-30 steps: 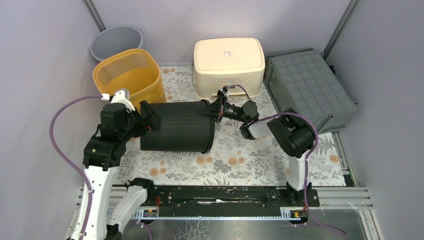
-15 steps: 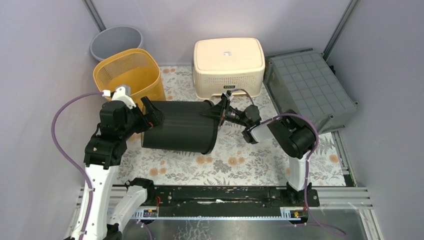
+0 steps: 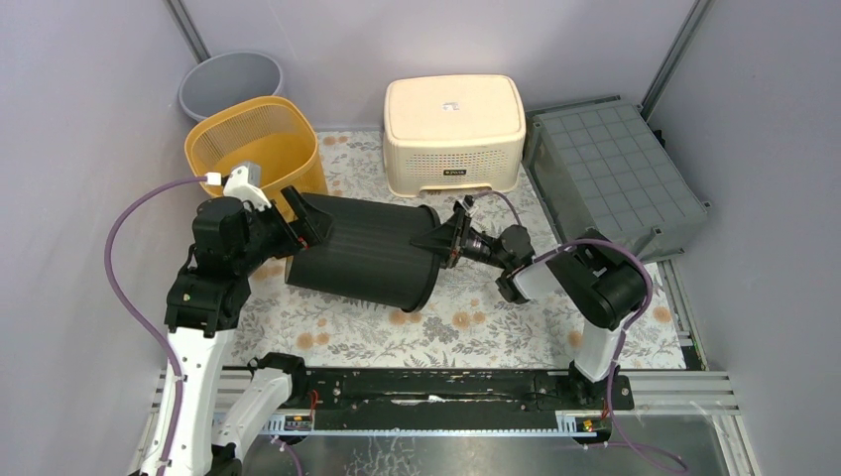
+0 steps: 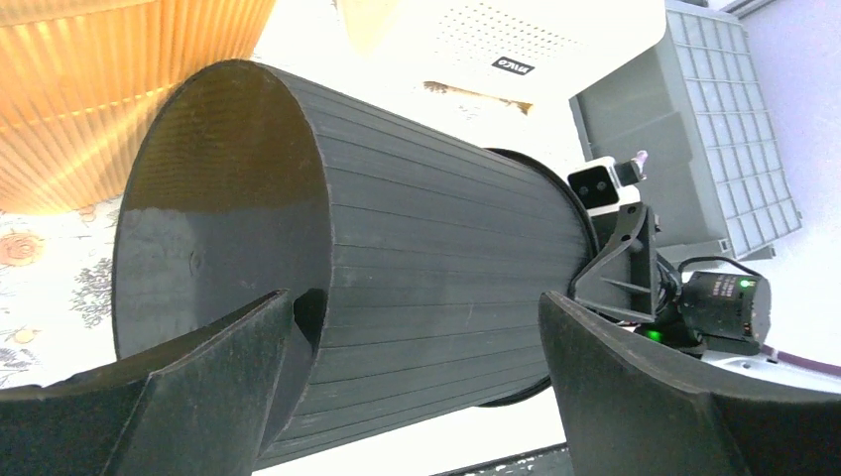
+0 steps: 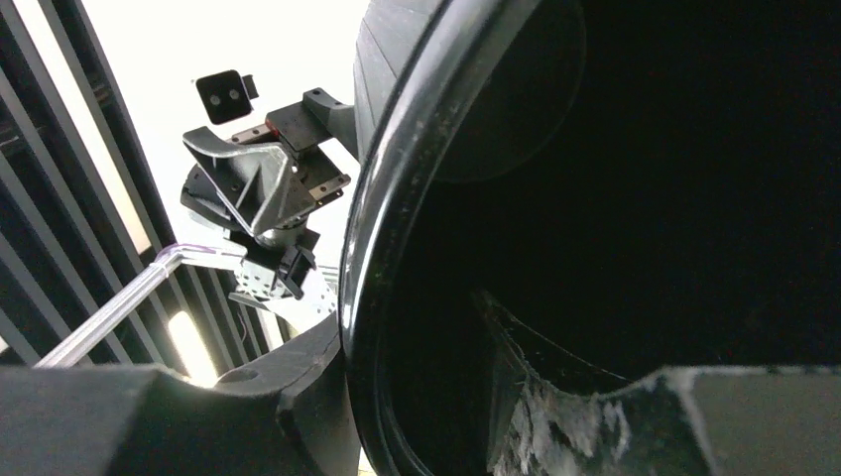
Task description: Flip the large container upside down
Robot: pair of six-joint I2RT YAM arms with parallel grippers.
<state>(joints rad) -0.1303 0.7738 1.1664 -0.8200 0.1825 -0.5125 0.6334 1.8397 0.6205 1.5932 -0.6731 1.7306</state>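
Black ribbed plastic bin (image 3: 362,253), the large container of the task, lying on its side on the floral-covered table (image 3: 476,317) between the two hands. We see its closed base directly before the left hand (image 3: 302,220), whose fingers stand spread as wide as they go, one to either side of the base edge, without clamping it. Its open mouth faces the right hand (image 3: 448,241). The wrist view shows that hand's jaws parted and astride the rim, one finger inside the mouth and one outside, with a gap on the inner side, so we judge the rim released rather than gripped.

Risk: neither hand holds the bin, and a round body on its side may roll out from between the hands, toward the orange mesh basket (image 3: 253,144) behind the left hand or toward the arm bases.

Compared with a second ago, the right hand has loosened and drawn back toward its own base. The bin has swung with it, the rim end now nearer the arm bases and the base end closer to the basket.
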